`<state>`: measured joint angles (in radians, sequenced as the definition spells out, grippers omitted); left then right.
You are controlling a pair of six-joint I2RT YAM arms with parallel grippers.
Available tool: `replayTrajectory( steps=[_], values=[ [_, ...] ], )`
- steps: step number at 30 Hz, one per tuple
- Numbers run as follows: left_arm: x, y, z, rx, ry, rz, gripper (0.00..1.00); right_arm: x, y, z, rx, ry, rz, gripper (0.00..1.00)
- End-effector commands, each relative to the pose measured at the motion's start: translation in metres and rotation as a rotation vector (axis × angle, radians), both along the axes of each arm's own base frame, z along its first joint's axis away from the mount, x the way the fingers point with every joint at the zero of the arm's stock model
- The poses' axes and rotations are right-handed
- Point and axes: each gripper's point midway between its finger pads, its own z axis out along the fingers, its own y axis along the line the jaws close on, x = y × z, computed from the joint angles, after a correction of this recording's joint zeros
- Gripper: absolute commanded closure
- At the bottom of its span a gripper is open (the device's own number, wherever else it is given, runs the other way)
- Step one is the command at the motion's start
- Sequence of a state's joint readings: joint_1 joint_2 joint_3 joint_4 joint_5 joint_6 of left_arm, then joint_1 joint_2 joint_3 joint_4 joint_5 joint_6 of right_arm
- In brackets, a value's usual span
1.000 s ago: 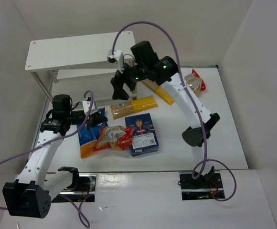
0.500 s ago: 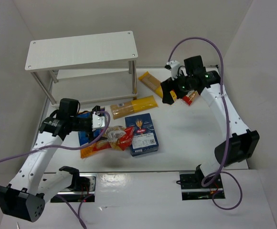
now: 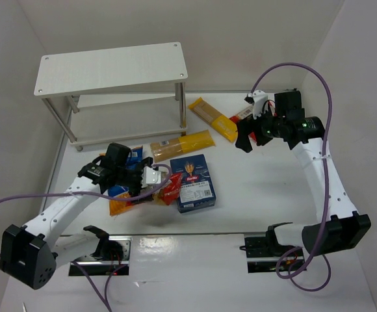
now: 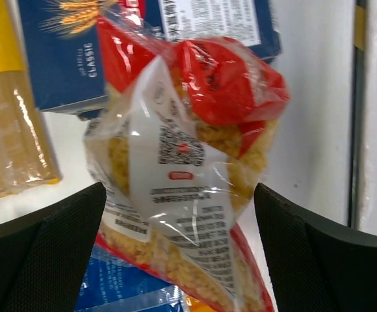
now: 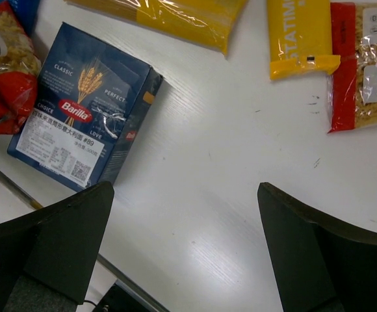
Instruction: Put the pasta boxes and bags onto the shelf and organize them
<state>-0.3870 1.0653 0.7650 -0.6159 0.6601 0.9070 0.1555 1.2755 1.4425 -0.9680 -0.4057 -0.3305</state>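
Now my right gripper point(image 3: 246, 138) has swung away from the shelf point(image 3: 110, 65), wide open and empty, over the bench point(image 3: 253, 188) near the far red-edged bag point(image 5: 364, 58). My left gripper point(image 3: 151, 177), open too, has moved in to straddle the near red-edged bag point(image 4: 188, 149); grasp likely next.

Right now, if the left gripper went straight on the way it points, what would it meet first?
Most likely the red-edged clear bag of pasta: it fills the line between the open fingers of the left gripper, with the dark blue box beyond it. How close is unclear.
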Motion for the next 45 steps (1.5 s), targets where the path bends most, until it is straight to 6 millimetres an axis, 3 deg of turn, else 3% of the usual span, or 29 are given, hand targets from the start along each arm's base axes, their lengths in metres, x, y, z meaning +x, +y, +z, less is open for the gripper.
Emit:
replayTrajectory(
  steps=[1,5,10,13,17,18,20,21,24,26,31,32,34,35,37,40,45],
  values=[
    [0.022,-0.005,0.007,-0.019,-0.079,0.054,0.0,0.004,-0.002,0.01,0.018,-0.062,0.011,0.0],
    [0.038,-0.005,0.0,-0.015,-0.09,0.118,0.0,-0.002,-0.002,0.009,0.031,-0.059,0.016,0.0],
    [0.034,-0.008,-0.016,0.011,-0.039,0.091,0.0,0.001,-0.005,0.01,0.026,-0.073,0.013,0.0],
    [0.024,-0.008,-0.038,0.055,0.038,0.054,0.0,0.0,-0.005,0.006,0.025,-0.064,0.013,0.0],
    [0.027,-0.018,-0.041,0.044,0.078,0.025,0.0,0.0,-0.005,-0.004,0.022,-0.035,0.013,0.0],
    [0.024,-0.017,-0.045,0.06,0.1,0.0,0.13,0.0,-0.005,-0.004,0.022,-0.035,0.013,0.0],
    [0.026,-0.023,-0.047,0.072,0.092,-0.029,0.73,0.003,-0.008,-0.002,0.023,-0.044,0.004,0.0],
    [0.034,-0.026,-0.048,0.072,0.123,0.021,0.96,0.002,-0.008,-0.006,0.022,-0.035,0.003,0.0],
    [0.037,-0.027,-0.046,0.105,0.202,0.03,1.0,-0.004,-0.01,-0.005,0.016,-0.046,-0.003,0.0],
    [0.055,-0.033,-0.02,0.07,0.193,0.069,1.0,-0.009,-0.013,-0.008,0.017,-0.053,-0.012,0.0],
    [0.071,-0.03,0.033,-0.024,0.113,0.217,1.0,-0.019,-0.019,-0.002,0.017,-0.128,-0.03,0.0],
    [0.075,-0.029,0.056,-0.066,0.04,0.241,1.0,-0.021,-0.019,0.001,0.018,-0.139,-0.03,0.0],
    [0.078,-0.02,0.069,-0.096,0.018,0.341,1.0,-0.022,-0.025,-0.002,0.006,-0.148,-0.053,0.0],
    [0.08,-0.016,0.091,-0.138,-0.049,0.376,1.0,-0.024,-0.025,0.0,0.007,-0.164,-0.053,0.0],
    [0.079,-0.008,0.118,-0.201,-0.094,0.446,1.0,-0.028,-0.026,0.001,0.01,-0.186,-0.053,0.0],
    [0.081,0.008,0.147,-0.265,-0.163,0.567,1.0,-0.03,-0.028,0.002,0.017,-0.208,-0.068,0.0],
    [0.088,0.046,0.175,-0.333,-0.232,0.788,1.0,-0.033,-0.036,-0.007,0.027,-0.213,-0.111,0.0]
  ],
)
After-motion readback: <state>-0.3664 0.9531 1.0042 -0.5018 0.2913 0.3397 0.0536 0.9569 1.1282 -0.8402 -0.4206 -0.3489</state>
